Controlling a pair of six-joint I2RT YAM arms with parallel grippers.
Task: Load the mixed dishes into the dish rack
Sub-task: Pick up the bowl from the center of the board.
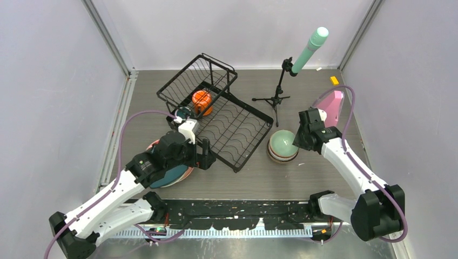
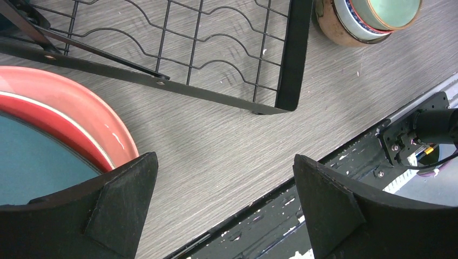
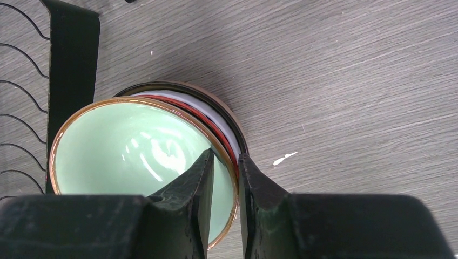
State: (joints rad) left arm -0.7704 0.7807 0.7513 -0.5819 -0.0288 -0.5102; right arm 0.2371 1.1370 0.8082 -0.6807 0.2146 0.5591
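The mint bowl (image 3: pixel 135 151) atop the pile (image 1: pixel 281 157) by the dish rack (image 3: pixel 73 65) looks slippery and breakable, and the right claw (image 3: pixel 226 156) straddles its rim, a good hold, though I cannot tell if it pinches.

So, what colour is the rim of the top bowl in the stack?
Tan-brown, edging the mint green ceramic bowl; the right wrist view shows it best.

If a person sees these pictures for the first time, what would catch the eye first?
First, the right gripper, its fingers astride the rim of the mint bowl that tops a stack right of the dish rack. Next, the orange mug, bright beneath the rack's raised basket. Then the left gripper, wide open over the edge of the red and teal plates near the rack's front corner.
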